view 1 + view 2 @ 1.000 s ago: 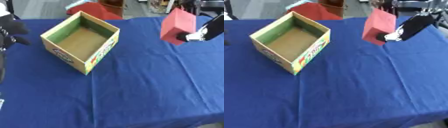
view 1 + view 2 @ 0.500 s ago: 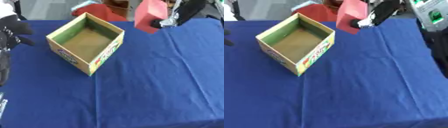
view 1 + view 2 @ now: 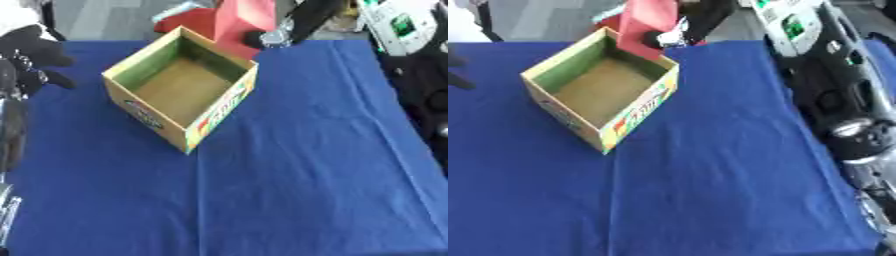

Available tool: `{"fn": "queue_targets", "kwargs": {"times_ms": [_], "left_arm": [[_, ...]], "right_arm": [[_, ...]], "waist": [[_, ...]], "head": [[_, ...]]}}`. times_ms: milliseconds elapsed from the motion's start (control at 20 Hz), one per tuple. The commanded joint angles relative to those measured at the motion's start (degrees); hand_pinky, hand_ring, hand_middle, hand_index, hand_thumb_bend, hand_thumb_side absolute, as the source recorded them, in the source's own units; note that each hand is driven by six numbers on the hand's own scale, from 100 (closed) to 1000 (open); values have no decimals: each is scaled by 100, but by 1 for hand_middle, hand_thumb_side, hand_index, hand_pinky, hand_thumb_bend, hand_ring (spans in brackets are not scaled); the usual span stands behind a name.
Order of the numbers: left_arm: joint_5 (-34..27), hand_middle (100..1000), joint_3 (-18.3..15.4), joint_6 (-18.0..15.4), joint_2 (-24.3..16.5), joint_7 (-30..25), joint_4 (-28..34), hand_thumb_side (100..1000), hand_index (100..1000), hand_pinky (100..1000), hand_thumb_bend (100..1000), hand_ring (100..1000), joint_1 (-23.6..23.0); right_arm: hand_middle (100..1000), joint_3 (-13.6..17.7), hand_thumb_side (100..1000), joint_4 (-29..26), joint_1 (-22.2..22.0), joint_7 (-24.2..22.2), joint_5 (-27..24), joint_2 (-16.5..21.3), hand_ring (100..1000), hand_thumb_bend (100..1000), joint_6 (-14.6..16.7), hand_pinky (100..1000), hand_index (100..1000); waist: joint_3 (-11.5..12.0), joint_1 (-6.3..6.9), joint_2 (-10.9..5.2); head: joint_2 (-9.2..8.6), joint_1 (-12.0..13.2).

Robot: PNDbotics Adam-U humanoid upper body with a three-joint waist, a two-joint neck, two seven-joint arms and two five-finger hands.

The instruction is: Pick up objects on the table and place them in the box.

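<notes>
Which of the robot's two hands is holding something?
The right hand, at the top by the cardboard box's far corner, holds the red block; the left hand holds nothing.

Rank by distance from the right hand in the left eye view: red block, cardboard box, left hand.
1. red block: held in the right hand, top of view.
2. cardboard box: just below the block, its far corner under it.
3. left hand: far left edge.

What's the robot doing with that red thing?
The robot's right hand is holding a red block up in the air, over the far corner of the open cardboard box. The box sits empty on the blue tablecloth. The block isn't inside yet. The left hand waits at the left edge, holding nothing.
</notes>
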State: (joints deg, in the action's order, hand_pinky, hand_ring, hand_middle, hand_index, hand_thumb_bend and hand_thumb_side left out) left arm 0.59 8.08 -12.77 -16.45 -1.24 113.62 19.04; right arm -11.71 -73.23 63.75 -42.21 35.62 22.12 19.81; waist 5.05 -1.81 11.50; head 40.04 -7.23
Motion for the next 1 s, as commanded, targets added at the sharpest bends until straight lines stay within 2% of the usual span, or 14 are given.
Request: {"fn": "queue_targets", "kwargs": {"times_ms": [50, 400, 700, 1000], "left_arm": [[-62, 701, 37, -2, 23, -67, 98, 899, 876, 575, 100, 715, 134], [-136, 703, 76, -21, 104, -130, 98, 896, 875, 576, 100, 715, 287], [-171, 704, 94, -40, 152, -159, 98, 895, 875, 577, 100, 716, 375], [-187, 706, 111, -43, 177, -180, 98, 895, 875, 577, 100, 716, 405]], "right_arm": [[459, 45, 612, 363, 205, 251, 300, -213, 518, 100, 65, 615, 692], [458, 173, 611, 1037, 248, 593, 893, -593, 517, 100, 114, 608, 691], [492, 168, 609, 1448, 199, 848, 1406, -752, 543, 100, 203, 644, 719], [618, 129, 635, 1767, 157, 1091, 1803, -855, 669, 137, 368, 718, 799]], "waist": [[44, 19, -60], [208, 12, 31], [291, 7, 80], [330, 2, 94]], "head": [[-81, -60], [-132, -143], [-185, -193], [-213, -211]]}}
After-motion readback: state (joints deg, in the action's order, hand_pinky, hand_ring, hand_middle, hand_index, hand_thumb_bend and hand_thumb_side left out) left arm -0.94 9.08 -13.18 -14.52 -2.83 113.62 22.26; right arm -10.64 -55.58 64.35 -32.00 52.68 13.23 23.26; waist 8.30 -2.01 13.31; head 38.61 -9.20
